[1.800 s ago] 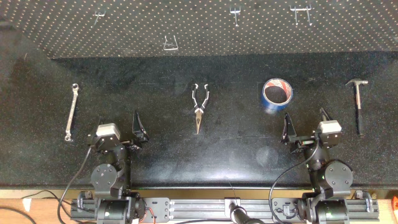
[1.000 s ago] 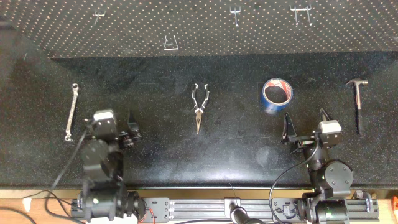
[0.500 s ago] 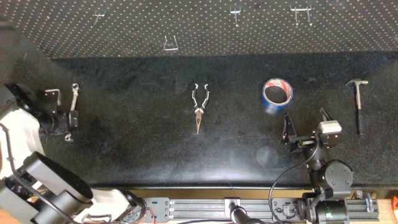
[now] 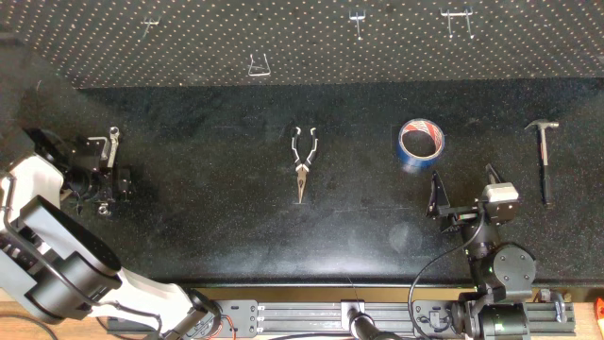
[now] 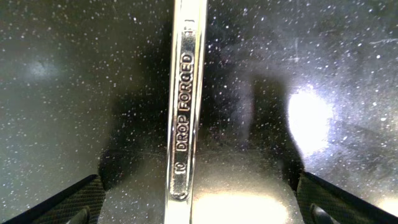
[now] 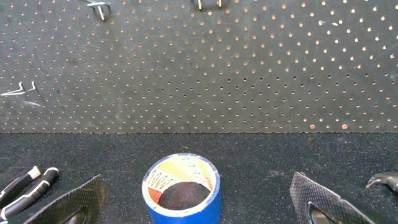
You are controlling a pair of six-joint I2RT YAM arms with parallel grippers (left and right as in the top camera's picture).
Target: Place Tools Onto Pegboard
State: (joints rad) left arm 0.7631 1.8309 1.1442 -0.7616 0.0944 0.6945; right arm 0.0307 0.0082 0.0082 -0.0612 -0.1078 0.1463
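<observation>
A silver wrench (image 4: 112, 139) lies at the far left of the black worktop. My left gripper (image 4: 100, 179) hangs low over its middle, open. In the left wrist view the wrench shaft (image 5: 183, 106) runs between the two fingertips (image 5: 68, 202), touching neither. Pliers (image 4: 302, 165) lie at the centre, a blue tape roll (image 4: 420, 142) right of them, and a hammer (image 4: 544, 161) at the far right. My right gripper (image 4: 462, 194) stands open near its base, facing the tape roll (image 6: 181, 190) with nothing between its fingers.
The pegboard (image 4: 302, 38) rises along the back edge with metal hooks (image 4: 260, 66) (image 4: 357, 19) (image 4: 458, 19) in it. The right wrist view shows the pliers' handles (image 6: 25, 183) and the hammer head (image 6: 382, 180) on either side of the tape.
The left arm has swung from in front of its base out to the far left and come down over the wrench. The right arm has stayed still.
</observation>
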